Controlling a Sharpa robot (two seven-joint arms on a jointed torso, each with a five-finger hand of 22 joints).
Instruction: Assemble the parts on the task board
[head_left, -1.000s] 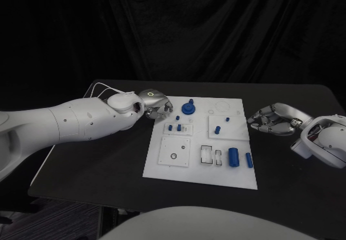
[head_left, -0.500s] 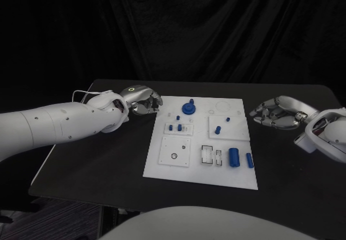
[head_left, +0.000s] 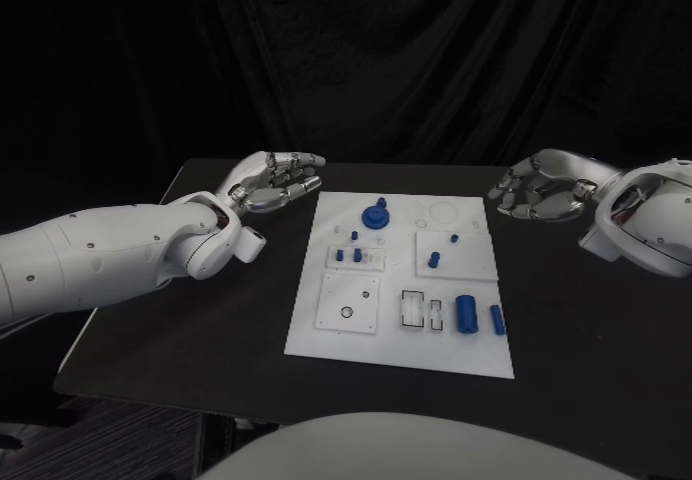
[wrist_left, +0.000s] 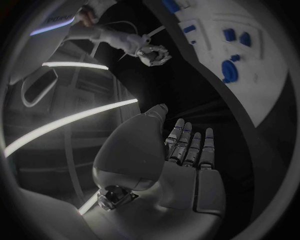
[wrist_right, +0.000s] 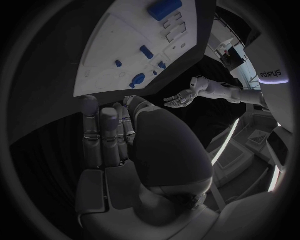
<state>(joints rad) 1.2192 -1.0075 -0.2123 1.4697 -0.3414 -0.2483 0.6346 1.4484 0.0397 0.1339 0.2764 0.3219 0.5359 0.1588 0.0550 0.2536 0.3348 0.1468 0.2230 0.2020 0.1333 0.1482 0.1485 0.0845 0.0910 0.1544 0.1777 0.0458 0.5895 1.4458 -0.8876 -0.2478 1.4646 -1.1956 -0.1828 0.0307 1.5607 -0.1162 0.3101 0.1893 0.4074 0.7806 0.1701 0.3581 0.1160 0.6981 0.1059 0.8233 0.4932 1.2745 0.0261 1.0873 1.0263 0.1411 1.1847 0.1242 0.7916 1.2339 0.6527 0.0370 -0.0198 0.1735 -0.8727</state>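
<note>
Currently both hands hang off the task board (head_left: 329, 335), one at each far corner, over the black table (head_left: 173, 330). Left hand (head_left: 274, 180): fingers stretched out side by side, holding nothing. Right hand (head_left: 541, 190): fingers loosely curled and apart, palm bare, nothing in it.

Board lies mid-table. On it: a blue knobbed part (head_left: 378, 216) near the far edge, small blue pegs (head_left: 348, 256) standing in a block left of centre, a blue peg (head_left: 434, 260) on the right-hand block, a larger blue cylinder (head_left: 467, 312) and a slimmer blue part (head_left: 498, 320) lying near the right edge.

Risk, as a judgement: the parts are small and close-set, so a reach with fingers this wide could knock a neighbouring peg, or roll the loose cylinder off the board's edge. A push at a corner might also slide the board.

Views: the head view gives the whole layout and both hands' standoff. Left wrist view shows the palm side of its hand, confirming it carries nothing, with the other hand across the board. Right wrist view shows its own fingers against the board's far end.
</note>
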